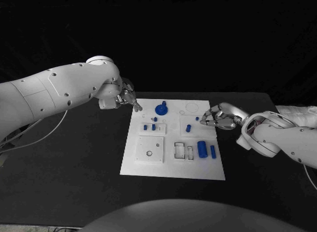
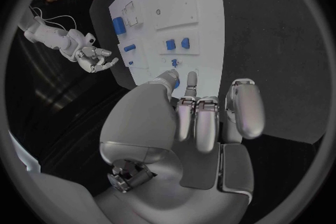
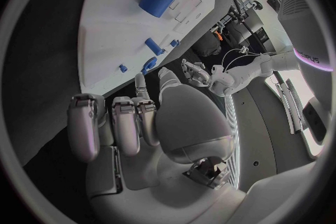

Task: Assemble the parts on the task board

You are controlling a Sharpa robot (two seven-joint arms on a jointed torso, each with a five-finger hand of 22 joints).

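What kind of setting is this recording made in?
Most likely a robotics lab test bench. A white task board with small blue parts lies on a black table, the left hand and right hand poised at its far corners. The right wrist view shows cables and equipment behind.

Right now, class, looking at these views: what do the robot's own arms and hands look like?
Both arms have smooth white rounded shells with small dark screw holes. A thin pale cable loops beneath the left arm; red wiring shows at the right arm's wrist. The left hand and right hand are silver metal with many jointed fingers.
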